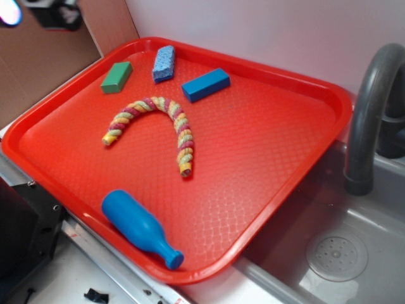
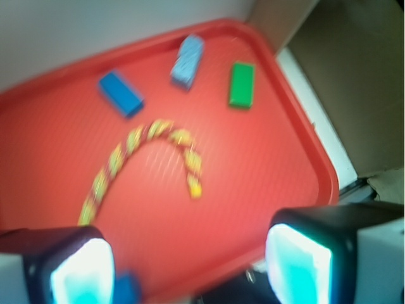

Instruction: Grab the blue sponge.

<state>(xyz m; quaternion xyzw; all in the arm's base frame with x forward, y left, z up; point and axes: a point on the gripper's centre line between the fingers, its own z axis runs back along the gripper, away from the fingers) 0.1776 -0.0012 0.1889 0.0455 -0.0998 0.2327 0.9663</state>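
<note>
Along the bottom of the wrist frame, the gripper (image 2: pixel 190 266) is seen spread wide, with nothing held between its fingers (image 2: pixel 297 259). Near the top centre, on the red tray (image 2: pixel 266 158), the blue sponge (image 2: pixel 188 61) is found between a blue block (image 2: pixel 120 93) and a green block (image 2: pixel 242 84).

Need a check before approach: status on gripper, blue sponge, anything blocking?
Gripper open, empty, well short of the target. Blue sponge at tray's far edge, between green block and blue block. Nothing on it; neighbours apart.
</note>
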